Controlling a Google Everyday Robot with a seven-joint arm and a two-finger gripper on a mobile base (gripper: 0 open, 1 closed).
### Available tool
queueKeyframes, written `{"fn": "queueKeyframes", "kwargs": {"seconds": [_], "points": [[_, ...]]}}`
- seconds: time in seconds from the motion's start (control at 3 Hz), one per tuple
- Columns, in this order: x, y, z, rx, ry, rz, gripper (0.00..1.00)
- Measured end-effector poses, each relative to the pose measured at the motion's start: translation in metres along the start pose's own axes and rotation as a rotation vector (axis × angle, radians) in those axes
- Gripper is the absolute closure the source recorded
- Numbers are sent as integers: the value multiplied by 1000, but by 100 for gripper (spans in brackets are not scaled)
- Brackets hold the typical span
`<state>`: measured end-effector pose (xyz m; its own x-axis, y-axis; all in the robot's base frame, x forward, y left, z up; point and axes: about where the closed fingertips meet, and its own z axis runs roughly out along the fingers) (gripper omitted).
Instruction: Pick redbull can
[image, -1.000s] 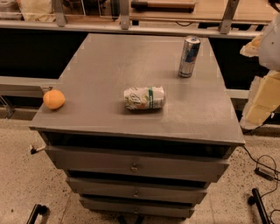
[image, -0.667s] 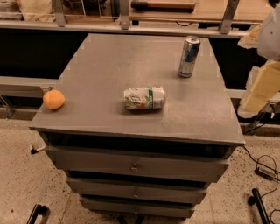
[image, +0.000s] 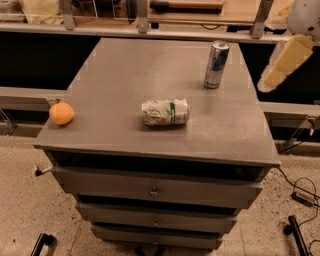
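Observation:
The redbull can stands upright at the back right of the grey cabinet top; it is slim, silver and blue. My gripper hangs in the air off the cabinet's right edge, to the right of the can at about its height, apart from it and holding nothing. A wider white can with a green band lies on its side in the middle of the top.
An orange sits at the front left corner of the top. The cabinet has drawers below. A shelf rail with posts runs behind. Cables lie on the floor at the right.
My gripper has risen and moved a little left, closer to the redbull can. The cans and the orange have not moved.

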<state>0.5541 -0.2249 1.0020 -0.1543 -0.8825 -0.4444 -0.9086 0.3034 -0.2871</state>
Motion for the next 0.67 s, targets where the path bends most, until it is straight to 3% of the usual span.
{"fn": "queueKeyframes", "kwargs": {"seconds": [0.33,0.67], "points": [[-11,-25,1,19,-85,14,0],[-11,-26,1,27,-88,15,0]]}}
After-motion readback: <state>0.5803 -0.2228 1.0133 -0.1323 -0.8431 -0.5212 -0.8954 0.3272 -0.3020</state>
